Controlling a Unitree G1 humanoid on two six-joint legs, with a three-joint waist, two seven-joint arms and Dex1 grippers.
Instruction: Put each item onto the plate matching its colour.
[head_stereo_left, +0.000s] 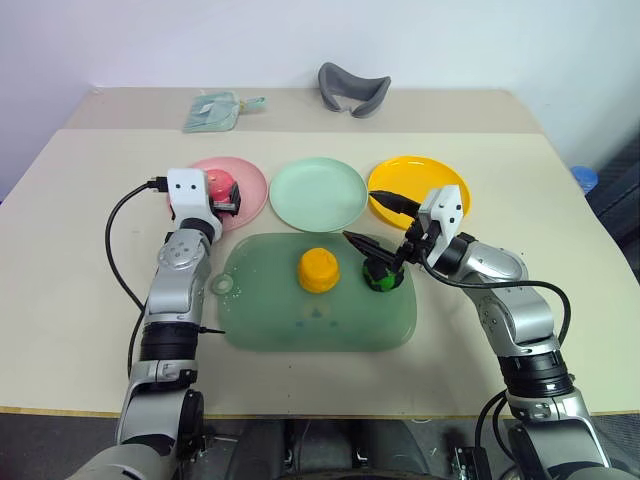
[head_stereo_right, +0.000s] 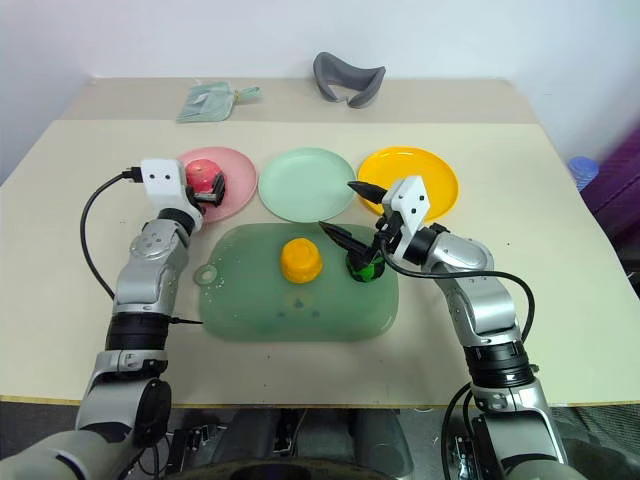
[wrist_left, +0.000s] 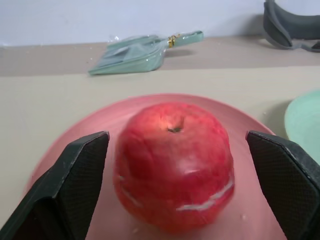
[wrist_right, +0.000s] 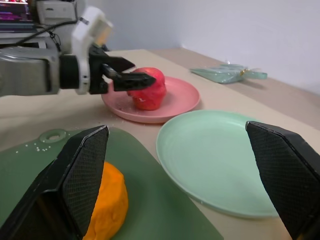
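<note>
Nearest the camera lies the green tray, holding the orange item at its middle and the dark green item toward its right rim, both not yet sorted. Beyond it on the surface stand the pink plate, mint plate and yellow plate in a row. The red item sits on the pink plate, apparently delivered; the left gripper brackets it with fingers apart, not touching. The right gripper hangs wide open just above the dark green item, likely next. Bare surface flanks the tray for withdrawing.
</note>
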